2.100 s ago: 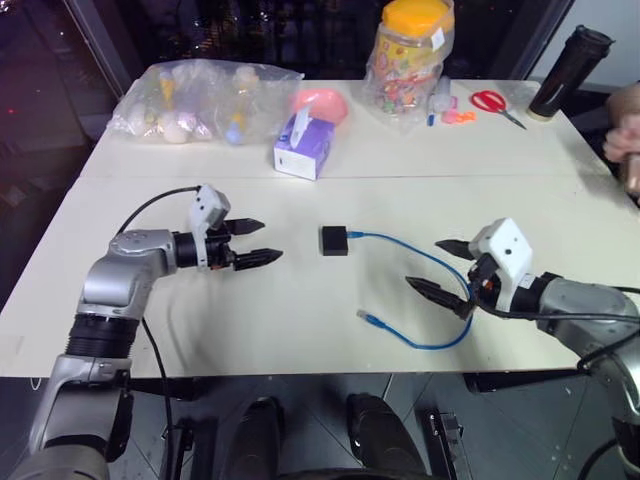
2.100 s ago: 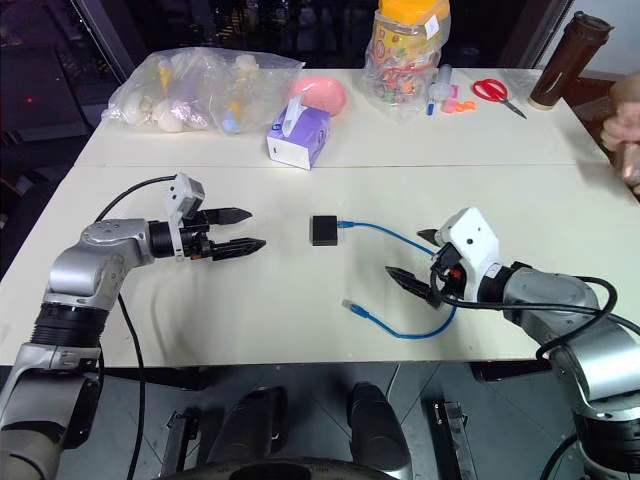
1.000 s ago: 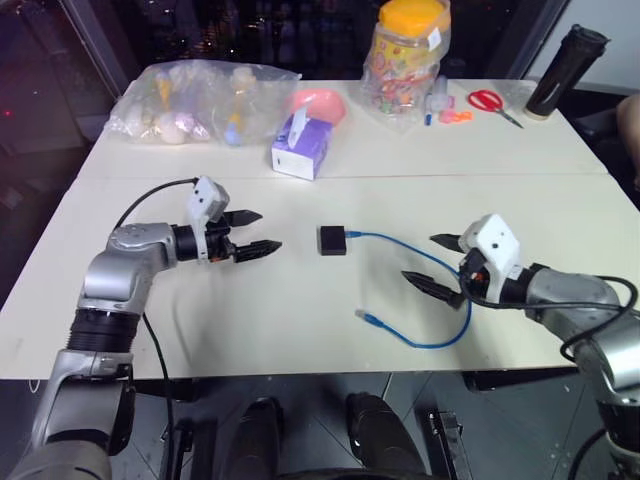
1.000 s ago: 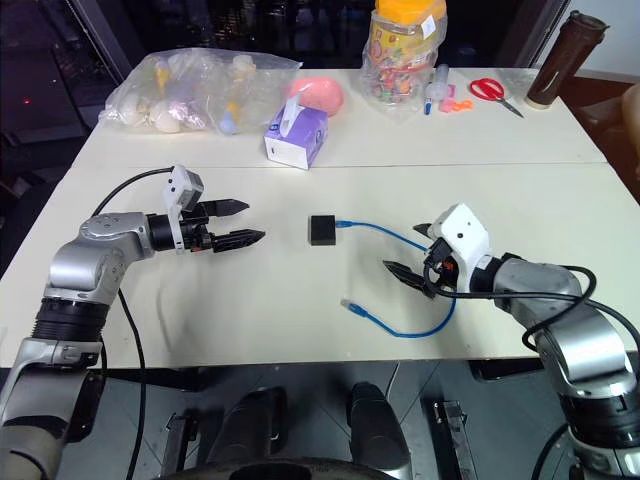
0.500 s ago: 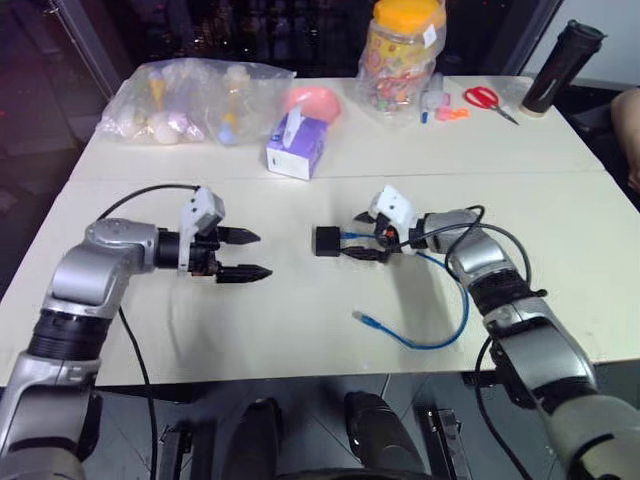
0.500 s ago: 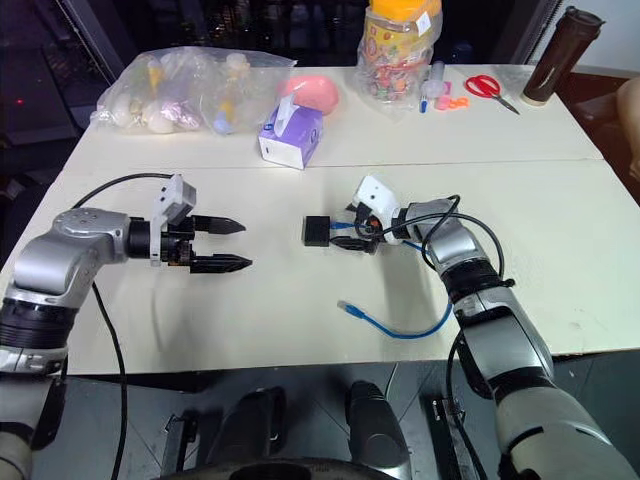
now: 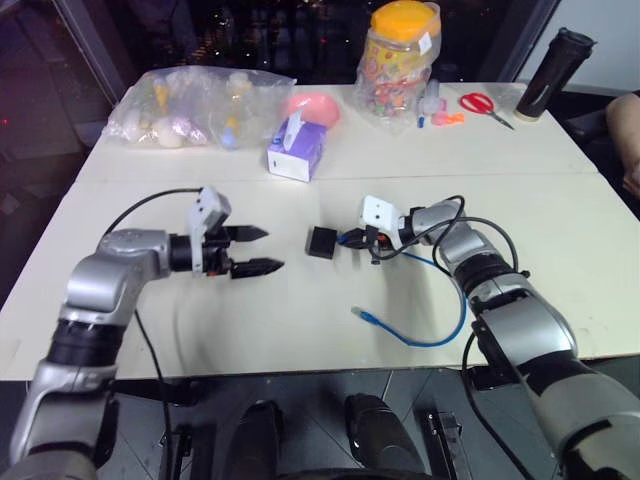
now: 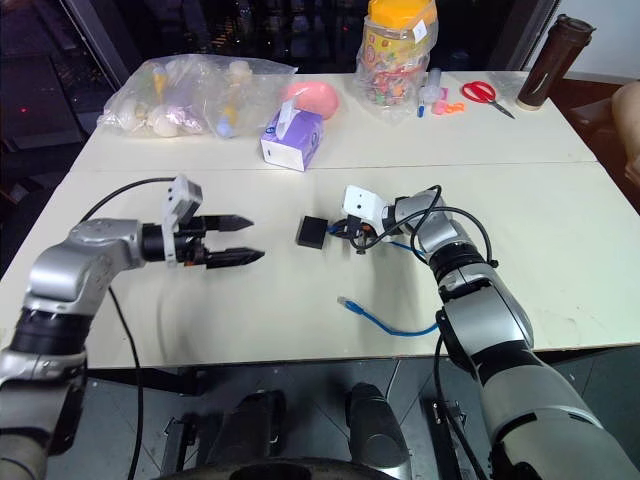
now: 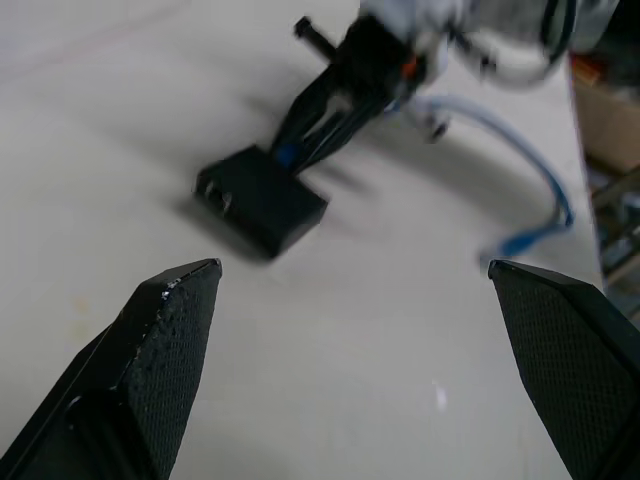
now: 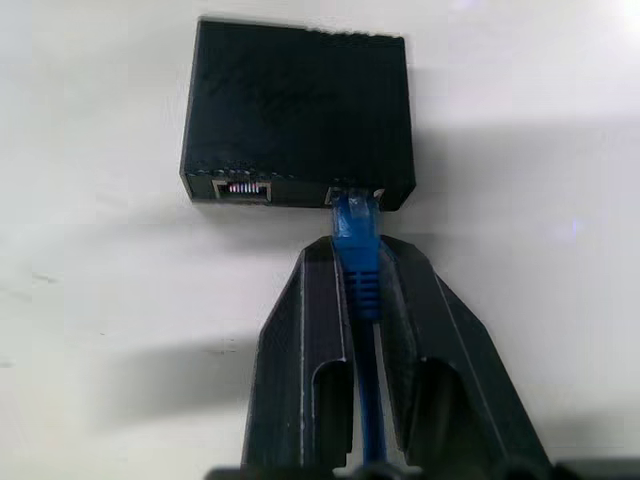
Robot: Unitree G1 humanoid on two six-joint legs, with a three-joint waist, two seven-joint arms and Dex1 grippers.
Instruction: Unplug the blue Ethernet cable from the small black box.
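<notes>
The small black box (image 7: 321, 242) lies flat on the white table (image 7: 300, 310), near the middle. The blue Ethernet cable (image 10: 357, 240) is plugged into the right one of two ports on the box (image 10: 297, 113). My right gripper (image 7: 352, 241) is shut on the cable just behind the plug, fingertips close to the box's face. From there the cable loops toward the table's front (image 7: 455, 320) and ends in a loose plug (image 7: 365, 316). My left gripper (image 7: 268, 250) hovers open to the left of the box, pointing at it, with nothing between its fingers (image 9: 170, 330).
At the back of the table stand a purple-and-white tissue box (image 7: 295, 153), a clear bag of small items (image 7: 195, 100), a pink object (image 7: 315, 105), a jar of sweets (image 7: 398, 60), red scissors (image 7: 487, 103) and a dark bottle (image 7: 550, 60). A person's arm (image 7: 630, 130) shows at the right edge.
My right gripper swung in from the cable loop on the right to the box, then closed on the cable at the plug. The left gripper edged a little toward the box, still open.
</notes>
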